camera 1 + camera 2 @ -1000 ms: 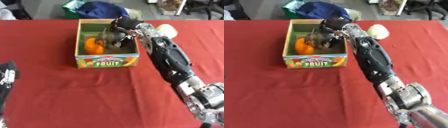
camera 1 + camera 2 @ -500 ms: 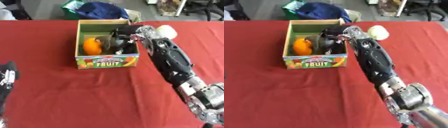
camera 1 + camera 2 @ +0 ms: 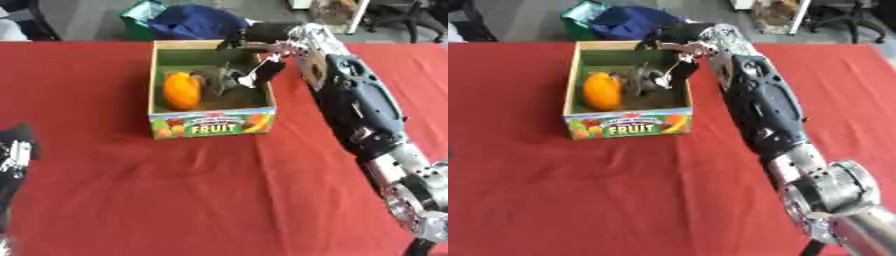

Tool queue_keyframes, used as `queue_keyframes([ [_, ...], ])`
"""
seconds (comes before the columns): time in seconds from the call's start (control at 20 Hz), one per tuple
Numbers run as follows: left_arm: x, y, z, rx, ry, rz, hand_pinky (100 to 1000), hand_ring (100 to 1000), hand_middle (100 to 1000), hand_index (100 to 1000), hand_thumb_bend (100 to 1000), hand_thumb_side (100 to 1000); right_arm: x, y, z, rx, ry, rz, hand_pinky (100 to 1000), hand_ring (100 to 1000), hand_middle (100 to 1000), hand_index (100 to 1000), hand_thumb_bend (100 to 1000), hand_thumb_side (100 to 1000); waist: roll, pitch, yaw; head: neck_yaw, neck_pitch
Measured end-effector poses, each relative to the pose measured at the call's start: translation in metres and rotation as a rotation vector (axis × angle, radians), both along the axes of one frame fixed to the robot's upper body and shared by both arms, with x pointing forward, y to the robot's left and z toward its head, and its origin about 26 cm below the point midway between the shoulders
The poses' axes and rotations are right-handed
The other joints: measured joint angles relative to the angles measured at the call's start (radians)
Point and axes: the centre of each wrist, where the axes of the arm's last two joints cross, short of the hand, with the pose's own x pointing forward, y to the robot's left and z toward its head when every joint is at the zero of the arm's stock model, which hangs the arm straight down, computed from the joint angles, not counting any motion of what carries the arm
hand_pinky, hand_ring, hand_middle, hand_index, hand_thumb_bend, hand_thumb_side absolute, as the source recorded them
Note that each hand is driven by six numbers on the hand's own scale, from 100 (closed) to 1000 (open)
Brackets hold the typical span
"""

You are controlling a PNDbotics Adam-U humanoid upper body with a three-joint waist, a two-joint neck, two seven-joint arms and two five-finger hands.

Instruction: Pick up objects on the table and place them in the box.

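A cardboard box (image 3: 210,125) with a "FRUIT" label stands on the red table. Inside it lie an orange fruit (image 3: 181,90) on the left and a dark grey object (image 3: 642,80) beside it, in the middle. My right hand (image 3: 255,36) hovers over the box's far right corner, fingers spread and relaxed, holding nothing. One finger (image 3: 267,71) hangs down inside the right wall, just clear of the grey object. My left hand (image 3: 13,155) hovers at the lower left edge, fingers sideways, away from the box.
The red tablecloth (image 3: 623,200) stretches in front of the box. Beyond the far edge sit a blue bag (image 3: 197,22) and a green bin (image 3: 140,20). My right forearm (image 3: 759,105) runs along the box's right side.
My right hand has let go of the dark grey object and risen from inside the box to its far right corner. The object now lies beside the orange fruit.
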Motion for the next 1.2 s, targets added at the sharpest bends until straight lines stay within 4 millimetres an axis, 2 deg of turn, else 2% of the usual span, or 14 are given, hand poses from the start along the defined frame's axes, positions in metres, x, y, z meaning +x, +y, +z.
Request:
queue_keyframes([
  [0.1, 0.0, 0.0, 0.0, 0.0, 0.0, 0.0, 606, 590, 547, 622, 302, 518, -0.002, -0.008, 0.008, 0.021, -0.017, -0.003, 811, 848, 873, 954, 157, 337, 0.0, 0.0, -0.001, 0.001, 0.0],
  [0.25, 0.0, 0.0, 0.0, 0.001, 0.0, 0.002, 606, 590, 547, 622, 301, 518, -0.006, -0.027, 0.02, 0.057, -0.029, -0.037, 807, 845, 878, 949, 174, 327, -0.004, -0.002, -0.006, 0.004, 0.0],
  [0.5, 0.0, 0.001, 0.0, 0.002, 0.0, 0.003, 606, 590, 547, 622, 301, 518, -0.013, -0.072, 0.027, 0.161, -0.058, -0.165, 806, 848, 886, 949, 176, 317, -0.005, -0.003, -0.011, 0.008, 0.0],
  [0.6, 0.0, 0.001, 0.0, 0.002, 0.0, 0.003, 606, 590, 547, 622, 301, 518, -0.013, -0.075, 0.027, 0.19, -0.074, -0.198, 806, 848, 886, 949, 176, 317, -0.006, -0.003, -0.011, 0.008, 0.0],
  [0.65, 0.0, 0.001, -0.001, 0.002, 0.0, 0.003, 606, 590, 547, 622, 301, 519, -0.013, -0.075, 0.026, 0.2, -0.079, -0.211, 812, 866, 930, 970, 175, 274, -0.006, -0.003, -0.011, 0.009, 0.0],
  [0.75, -0.001, 0.002, -0.002, 0.004, 0.004, 0.01, 606, 590, 547, 622, 301, 519, -0.013, -0.081, 0.017, 0.224, -0.072, -0.258, 833, 894, 944, 976, 209, 271, -0.01, -0.003, -0.024, 0.018, 0.0],
  [0.85, -0.001, 0.004, -0.002, 0.006, 0.003, 0.015, 606, 590, 547, 622, 300, 519, -0.017, -0.108, 0.006, 0.251, -0.06, -0.356, 885, 957, 979, 985, 248, 273, -0.011, -0.003, -0.022, 0.021, 0.0],
  [1.0, -0.001, 0.005, -0.001, 0.01, 0.003, 0.016, 606, 590, 547, 622, 300, 519, -0.02, -0.138, -0.004, 0.29, -0.058, -0.484, 910, 976, 993, 988, 266, 276, -0.011, -0.003, -0.018, 0.02, 0.0],
  [1.2, -0.001, 0.005, -0.001, 0.01, 0.003, 0.016, 606, 589, 547, 622, 300, 519, -0.02, -0.152, -0.023, 0.314, -0.046, -0.599, 910, 970, 987, 986, 253, 287, -0.011, -0.003, -0.016, 0.019, 0.0],
])
